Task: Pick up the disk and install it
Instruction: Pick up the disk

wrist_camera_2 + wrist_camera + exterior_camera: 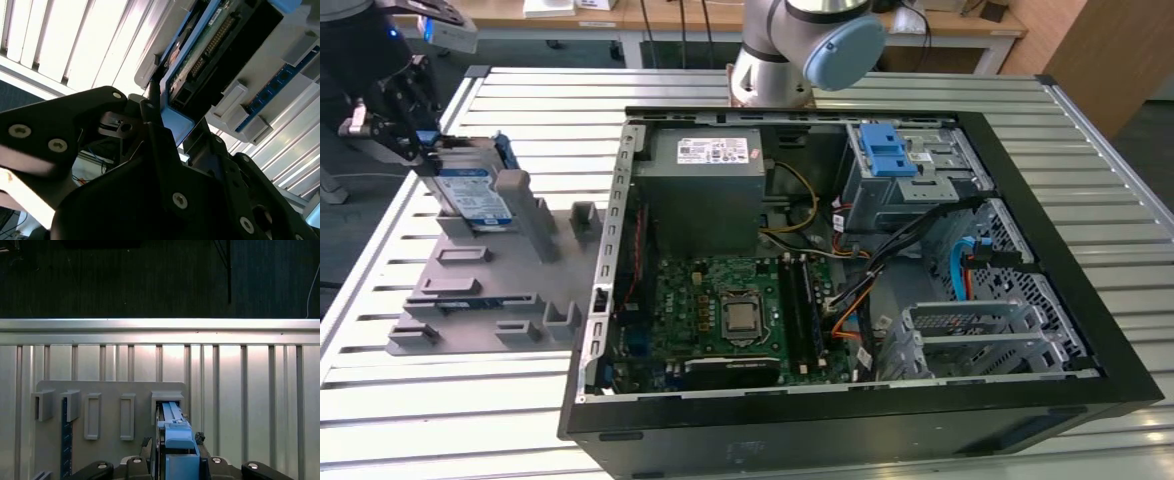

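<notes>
At ten o'clock in the exterior view the claw (416,140) grips the disk (470,195); lifting straight clear of the grey holder (494,290) should avoid jamming

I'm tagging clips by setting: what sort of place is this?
Probably a robotics lab or workshop: an open computer case lies on a slatted metal table, and a grey fixture beside it holds the disk upright at the arm's gripper.
</notes>
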Robot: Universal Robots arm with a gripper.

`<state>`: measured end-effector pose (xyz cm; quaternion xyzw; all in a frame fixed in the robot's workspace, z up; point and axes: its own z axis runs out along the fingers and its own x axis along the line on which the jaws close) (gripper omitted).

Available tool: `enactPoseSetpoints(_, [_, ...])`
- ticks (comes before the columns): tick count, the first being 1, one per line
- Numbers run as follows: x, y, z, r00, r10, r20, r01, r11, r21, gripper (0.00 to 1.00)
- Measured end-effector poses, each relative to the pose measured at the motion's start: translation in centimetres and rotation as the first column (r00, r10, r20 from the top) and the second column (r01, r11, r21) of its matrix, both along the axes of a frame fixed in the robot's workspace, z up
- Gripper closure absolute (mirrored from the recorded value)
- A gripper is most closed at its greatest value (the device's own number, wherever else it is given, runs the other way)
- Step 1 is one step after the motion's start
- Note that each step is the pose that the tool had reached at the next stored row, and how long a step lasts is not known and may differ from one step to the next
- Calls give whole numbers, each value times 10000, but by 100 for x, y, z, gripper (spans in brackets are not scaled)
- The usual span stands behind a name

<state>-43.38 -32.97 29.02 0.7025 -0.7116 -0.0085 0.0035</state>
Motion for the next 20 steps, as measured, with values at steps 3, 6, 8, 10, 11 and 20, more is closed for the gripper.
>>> enactPoseSetpoints(3, [0,0,0,10000,0,0,0,10000,0,56])
enactPoseSetpoints(6, [0,0,0,10000,0,-1,0,10000,-1,64])
enactPoseSetpoints(8, [0,0,-1,10000,0,0,0,10000,0,64])
enactPoseSetpoints(10, [0,0,-1,10000,0,-1,0,10000,0,64])
enactPoseSetpoints(11, [0,0,-1,10000,0,-1,0,10000,0,64])
enactPoseSetpoints(20, [0,0,19,10000,0,2,0,10000,-5,64])
